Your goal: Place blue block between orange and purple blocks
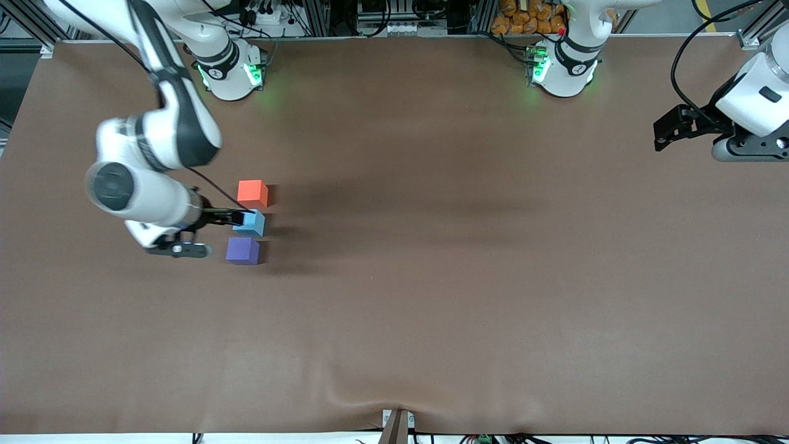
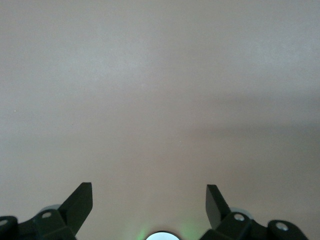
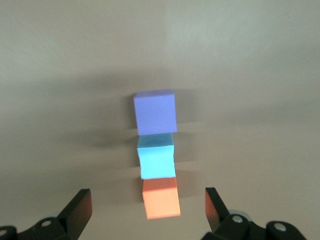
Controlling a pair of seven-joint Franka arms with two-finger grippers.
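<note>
Three cubes on the brown counter (image 1: 431, 277), one of each colour, lined up in a short row toward the right arm's end: orange block (image 1: 253, 193) farthest from the front camera, blue block (image 1: 249, 223) in the middle, purple block (image 1: 243, 251) nearest. Blue block sits on the counter between the other two, slivers of counter visible on each side in the front view; in the right wrist view the three overlap and gaps cannot be judged. Right gripper (image 1: 237, 217) is well above the counter, clear of the blue block; in the front view its dark fingertips only seem to be at the cube's edge, not touching it. Right wrist view shows its two fingers (image 3: 80, 210) spread wide apart with nothing between them, the row of cubes seen past them, so it has hold of nothing. Left gripper (image 1: 669, 129) is up over bare counter at the left arm's end, well apart from the cubes, arm waiting; left wrist view shows fingers (image 2: 80, 205) spread wide, nothing held. Two arm bases at the top edge with green lights, cables and rack clutter off the counter. Nothing else on the counter near the cubes; the right arm's wrist is well above the row.
</note>
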